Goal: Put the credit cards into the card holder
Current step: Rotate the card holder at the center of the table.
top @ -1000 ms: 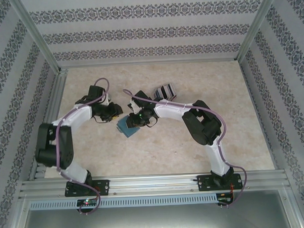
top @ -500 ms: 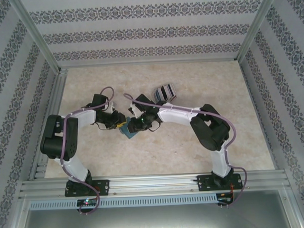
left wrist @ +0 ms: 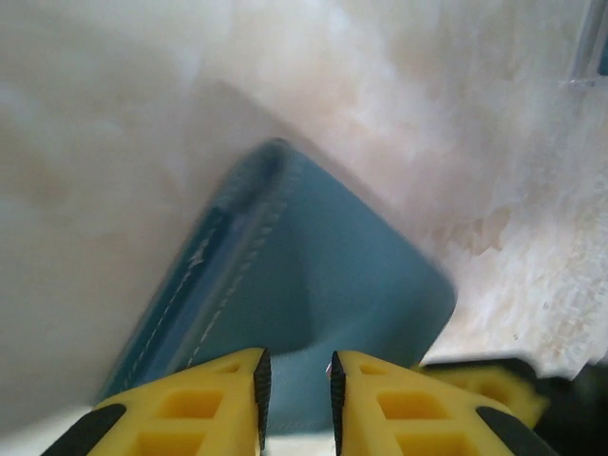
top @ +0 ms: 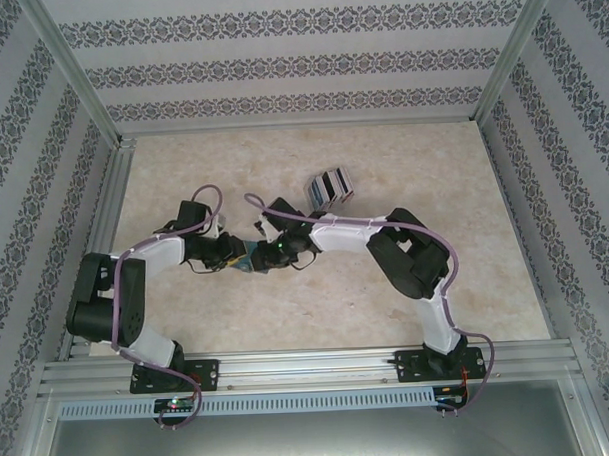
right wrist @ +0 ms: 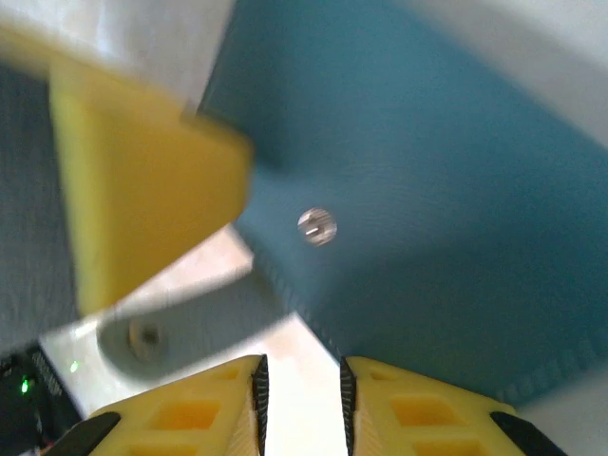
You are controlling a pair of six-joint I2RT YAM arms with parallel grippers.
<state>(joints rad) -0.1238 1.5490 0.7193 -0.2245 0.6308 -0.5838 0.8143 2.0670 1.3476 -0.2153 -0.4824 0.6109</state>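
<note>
My left gripper (left wrist: 296,369) pinches the near edge of the card holder (left wrist: 332,275). Its yellow fingers are drawn almost together, with teal material running down into the slit between them. The holder sits at mid-table between the two arms and appears tipped up off the pale marbled table (top: 407,284) rather than lying flat. My right gripper (right wrist: 299,375) faces it from the other side, fingers likewise close together, with only pale tabletop in the gap. I judge it closed on nothing, its tips just short of the holder's stitched flap edge.

The credit cards (top: 329,187) lie well apart from the holder, in a small overlapping stack farther back and to the right. That puts them on the right arm's side, so the right gripper is the nearer one, and the left has its fingers full. I judge the coming move to turn on that line from the holder back and rightward to the stack.

The holder looks soft, matte and leather-like. It is squarish with rounded corners, has pale stitching along one border and carries a small metal snap (right wrist: 316,226) on its face. A greyish tab with a stud shows beside it, too blurred to read. The cards are thin, stiff-looking rectangles in dark and pale tones, and on a smooth table I expect their edges to be hard to catch.
</note>
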